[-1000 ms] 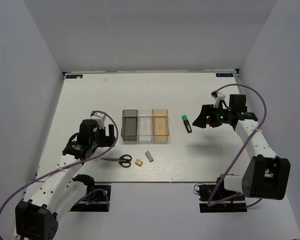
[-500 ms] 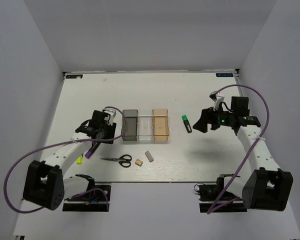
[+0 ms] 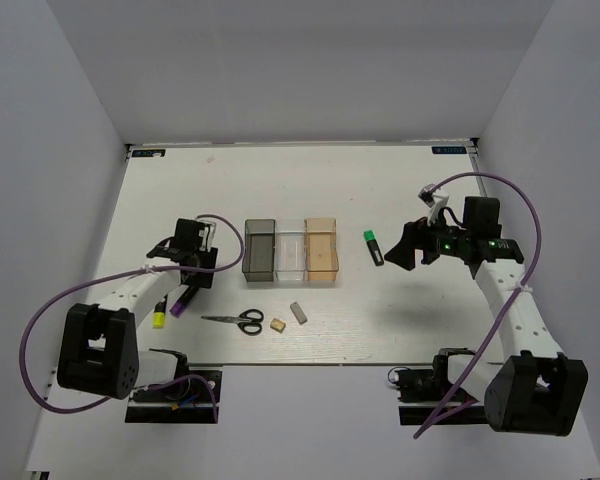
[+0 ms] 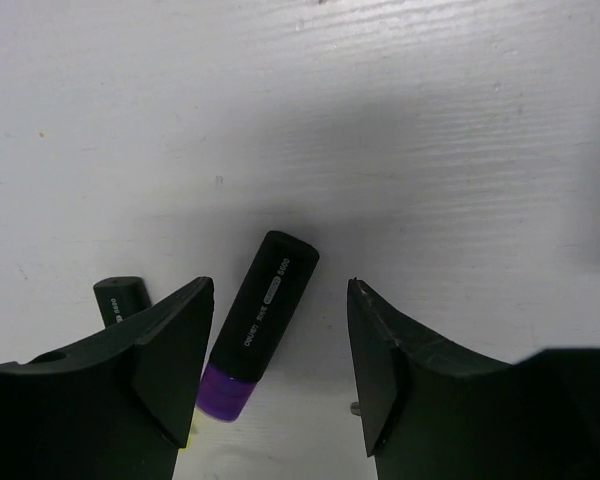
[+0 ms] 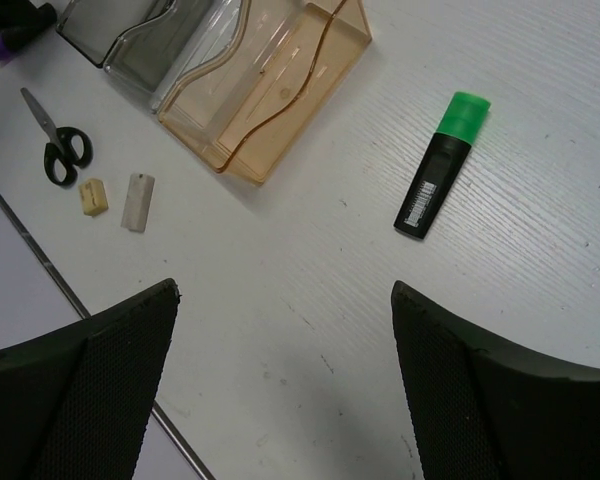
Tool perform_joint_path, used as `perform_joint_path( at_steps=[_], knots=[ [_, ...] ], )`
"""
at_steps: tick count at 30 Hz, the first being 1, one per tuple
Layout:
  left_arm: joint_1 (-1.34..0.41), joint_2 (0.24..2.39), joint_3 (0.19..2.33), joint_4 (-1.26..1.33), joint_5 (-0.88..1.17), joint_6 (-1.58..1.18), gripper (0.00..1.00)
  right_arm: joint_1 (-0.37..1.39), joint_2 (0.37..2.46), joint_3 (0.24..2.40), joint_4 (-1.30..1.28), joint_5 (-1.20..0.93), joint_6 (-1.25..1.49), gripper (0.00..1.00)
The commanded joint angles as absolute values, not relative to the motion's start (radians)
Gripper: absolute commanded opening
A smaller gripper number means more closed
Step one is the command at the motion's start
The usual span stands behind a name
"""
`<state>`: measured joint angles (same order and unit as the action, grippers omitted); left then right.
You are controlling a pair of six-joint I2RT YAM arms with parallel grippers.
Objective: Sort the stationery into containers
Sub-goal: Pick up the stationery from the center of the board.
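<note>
The purple highlighter (image 4: pixel 265 325) lies flat on the table between the open jaws of my left gripper (image 4: pixel 280 295), which hovers low over it without touching. In the top view it (image 3: pixel 178 303) lies beside the yellow highlighter (image 3: pixel 159 316), just below my left gripper (image 3: pixel 187 278). The dark grey bin (image 3: pixel 259 250), clear bin (image 3: pixel 291 250) and amber bin (image 3: pixel 322 250) stand in a row. The scissors (image 3: pixel 236 320), tan block (image 3: pixel 277 324) and grey eraser (image 3: pixel 298 312) lie in front of them. The green highlighter (image 3: pixel 373 246) lies right of the amber bin. My right gripper (image 3: pixel 401 248) is open and empty, raised right of the green highlighter (image 5: pixel 442 165).
The yellow highlighter's black end (image 4: pixel 120 297) lies just outside my left finger. The table's near edge (image 5: pixel 70 290) shows in the right wrist view, below the scissors (image 5: pixel 55 145), tan block (image 5: pixel 93 197) and eraser (image 5: pixel 137 201). White walls close in the table's sides and back.
My left arm has swung left and down over the purple highlighter, uncovering both highlighters. My right gripper has shifted only slightly.
</note>
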<state>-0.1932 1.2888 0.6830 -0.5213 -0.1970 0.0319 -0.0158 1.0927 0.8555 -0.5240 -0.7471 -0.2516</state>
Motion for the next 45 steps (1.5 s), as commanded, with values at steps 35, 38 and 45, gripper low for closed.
perform_joint_path(
  at_steps=[35,38,45],
  knots=[
    [-0.040,1.362,0.785,-0.575,0.054,-0.063,0.00,-0.037,1.022,0.836,-0.512,-0.796,-0.278,0.90],
    [-0.041,1.306,0.821,-0.577,0.097,-0.107,0.00,-0.040,1.026,0.834,-0.511,-0.793,-0.278,0.90],
    [-0.057,1.215,0.894,-0.601,0.156,-0.184,0.00,-0.038,1.029,0.830,-0.500,-0.793,-0.275,0.90]
  ],
)
